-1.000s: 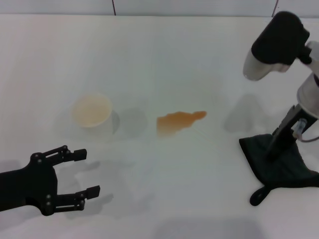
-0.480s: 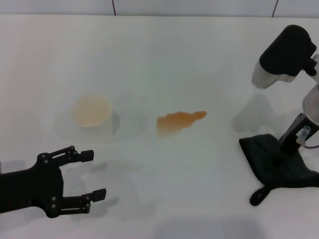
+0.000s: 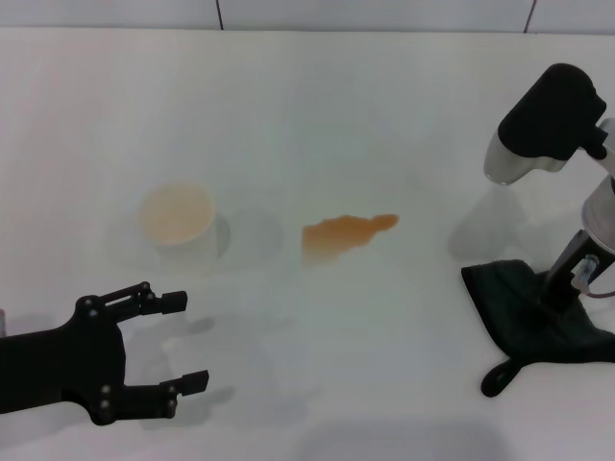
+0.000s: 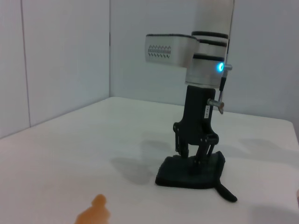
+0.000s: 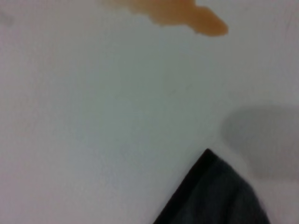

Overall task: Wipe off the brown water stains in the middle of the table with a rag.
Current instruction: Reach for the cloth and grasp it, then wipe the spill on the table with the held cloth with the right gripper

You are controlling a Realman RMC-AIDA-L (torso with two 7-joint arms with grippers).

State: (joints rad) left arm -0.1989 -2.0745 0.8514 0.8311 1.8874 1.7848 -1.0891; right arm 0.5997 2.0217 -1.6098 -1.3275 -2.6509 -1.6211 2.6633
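Right gripper [image 3: 555, 296]: head view, at 4 o'clock, planted upright on the rag [image 3: 533, 322]. Left gripper [image 3: 192, 341]: at 8 o'clock, jaws spread wide, holding nothing, clear of the work.

Head view, continued:
- Brown water stains [image 3: 341, 235]: near centre of the table [image 3: 384, 115], well apart from the rag. Long axis about 8 to 2 o'clock; broad end toward 9, narrow tail toward 2 to 3, the rag's side.
- Rag: dark, crumpled flat at 4 o'clock; loop tag [image 3: 500, 376] trailing toward 7 o'clock from the cloth.
- Cup [image 3: 178, 216]: white, at 9 o'clock of the stain, apart from it.

Left wrist view:
- Right gripper [image 4: 192, 158]: seen side-on, jaws narrowly parted, tips down in the cloth, apparently not clamped yet.
- Rag [image 4: 187, 175]: low mound under the tips, tag [image 4: 226, 192] lying out flat.
- Stain tail [image 4: 95, 212]: at picture's edge, well short of the rag.

Right wrist view:
- Rag corner [image 5: 219, 196] and stain tail [image 5: 177, 11] only, bare table between; own fingers not shown.

Handling, judged: rag soft, light, limp; likely to drape and fold when lifted. Best taken at the bunched middle, not the thin tag. Stain thin and wet; likely to smear if swept across, so a wipe along its length probably suits.
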